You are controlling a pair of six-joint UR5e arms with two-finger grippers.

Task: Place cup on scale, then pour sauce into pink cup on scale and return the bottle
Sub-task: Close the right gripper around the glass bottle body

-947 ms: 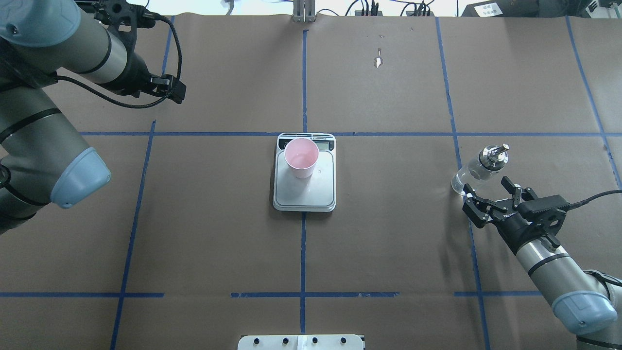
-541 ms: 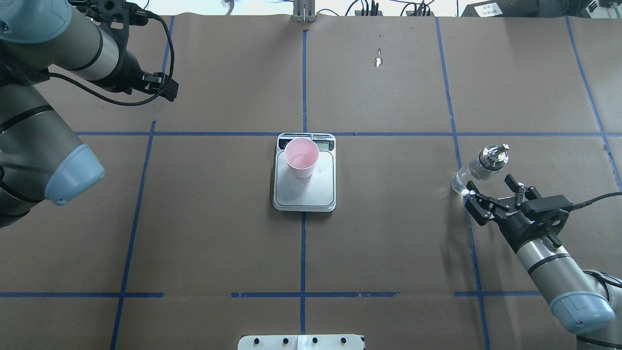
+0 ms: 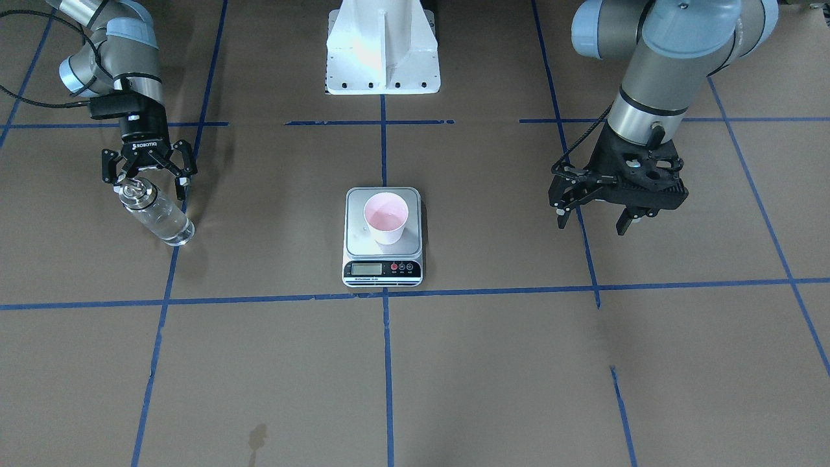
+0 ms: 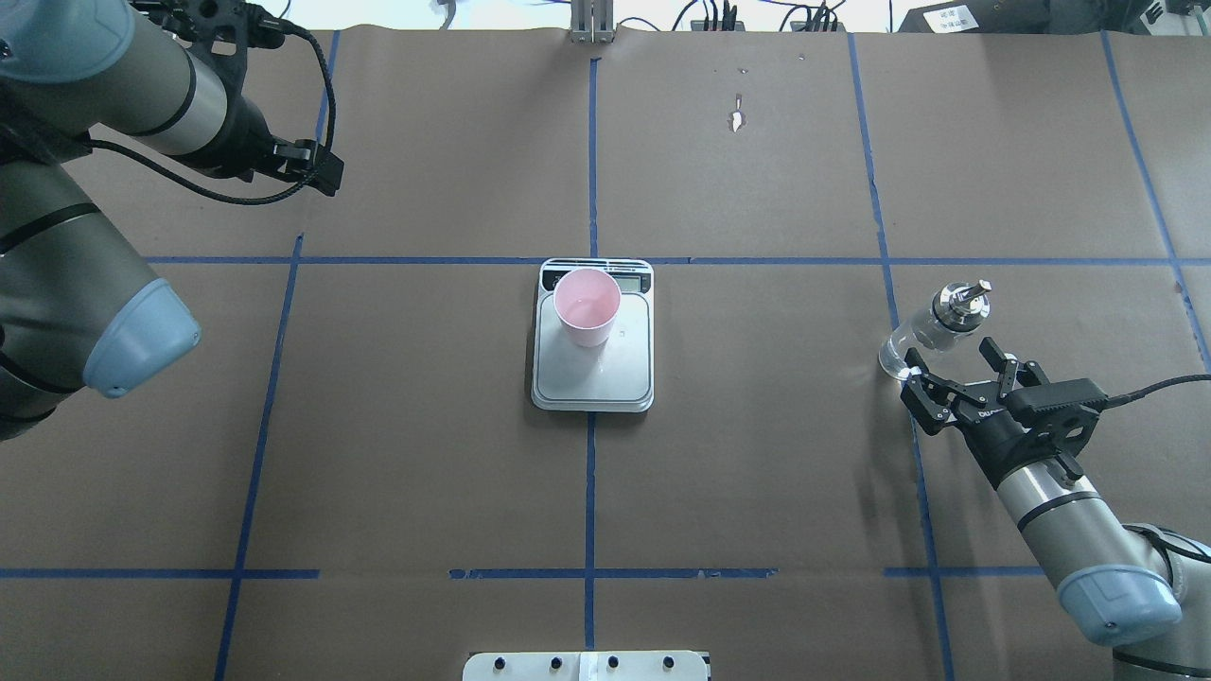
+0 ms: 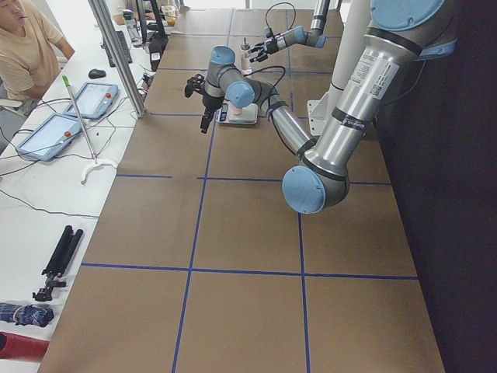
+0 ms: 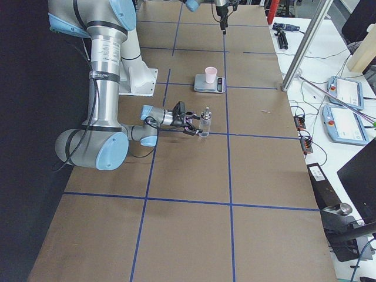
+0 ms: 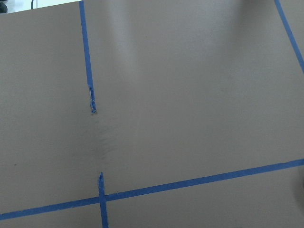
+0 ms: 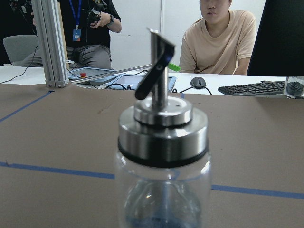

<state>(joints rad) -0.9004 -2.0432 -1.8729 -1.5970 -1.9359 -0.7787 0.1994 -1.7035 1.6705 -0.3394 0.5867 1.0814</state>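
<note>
The pink cup (image 4: pixel 587 307) stands upright on the far part of the scale (image 4: pixel 605 378), near its display; the cup (image 3: pixel 386 217) is also plain in the front-facing view. The clear glass bottle (image 4: pixel 932 326) with its silver spout cap stands on the table at the right. Just in front of it my right gripper (image 4: pixel 948 352) is open, a finger on either side of the bottle's near edge, not gripping it. The right wrist view is filled by the bottle (image 8: pixel 161 142) close up. My left gripper (image 3: pixel 590 226) hangs open and empty over the far left of the table.
The table is brown paper with blue tape lines (image 4: pixel 588 473). The white robot base (image 3: pixel 382 52) sits at the near edge. People sit at a desk (image 8: pixel 223 42) beyond the far edge, with tablets (image 6: pixel 346 94) and an aluminium post (image 6: pixel 305 47).
The left arm has moved only slightly towards the far left corner. The right arm has shifted slightly, its open gripper staying in front of the bottle. Cup, scale and bottle have not moved.
</note>
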